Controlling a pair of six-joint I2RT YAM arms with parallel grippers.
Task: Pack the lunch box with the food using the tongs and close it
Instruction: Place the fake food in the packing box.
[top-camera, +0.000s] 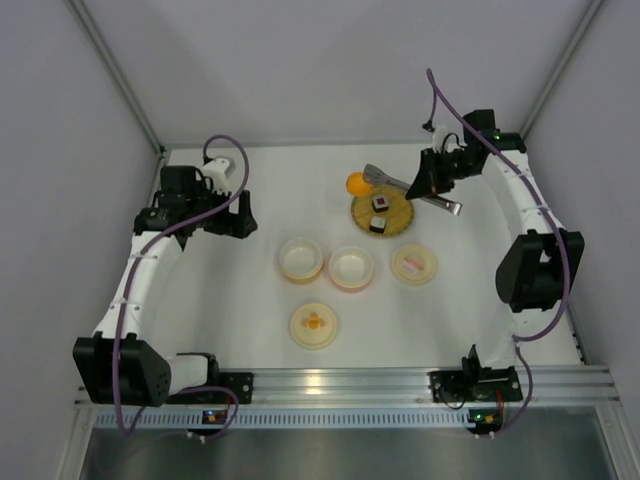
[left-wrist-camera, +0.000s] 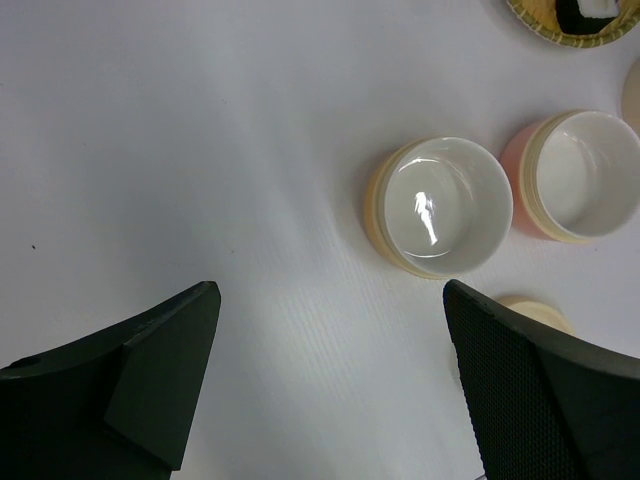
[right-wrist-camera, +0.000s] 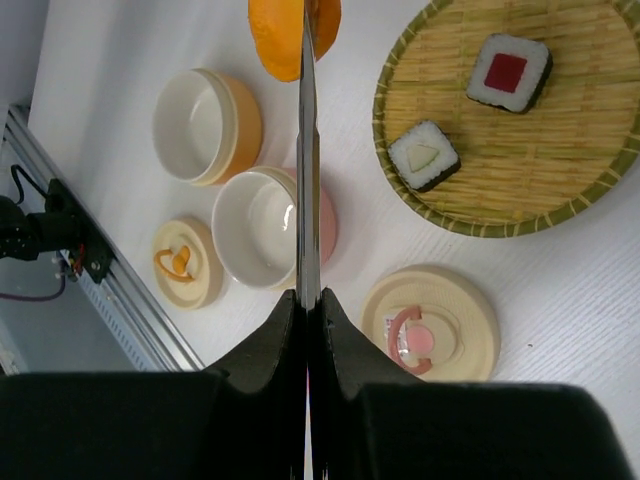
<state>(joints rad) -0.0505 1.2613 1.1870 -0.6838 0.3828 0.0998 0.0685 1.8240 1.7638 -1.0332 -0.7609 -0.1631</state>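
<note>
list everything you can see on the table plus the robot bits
tongs: one, silver, far right, clamped in the right gripper, tip by the ball
ball: one, orange, just left of the woven plate
woven plate: one, straw with a green rim, far right of centre
sushi pieces: two, dark wrap, red centre and pale centre, on the plate
bowls: two, empty, white inside, yellow-orange left of pink, mid-table
lids: two, cream, orange handle nearest the front, pink handle right of the pink bowl
table: one, white
left gripper: one, black, open, left of the bowls
right gripper: one, black, shut on the tongs
</note>
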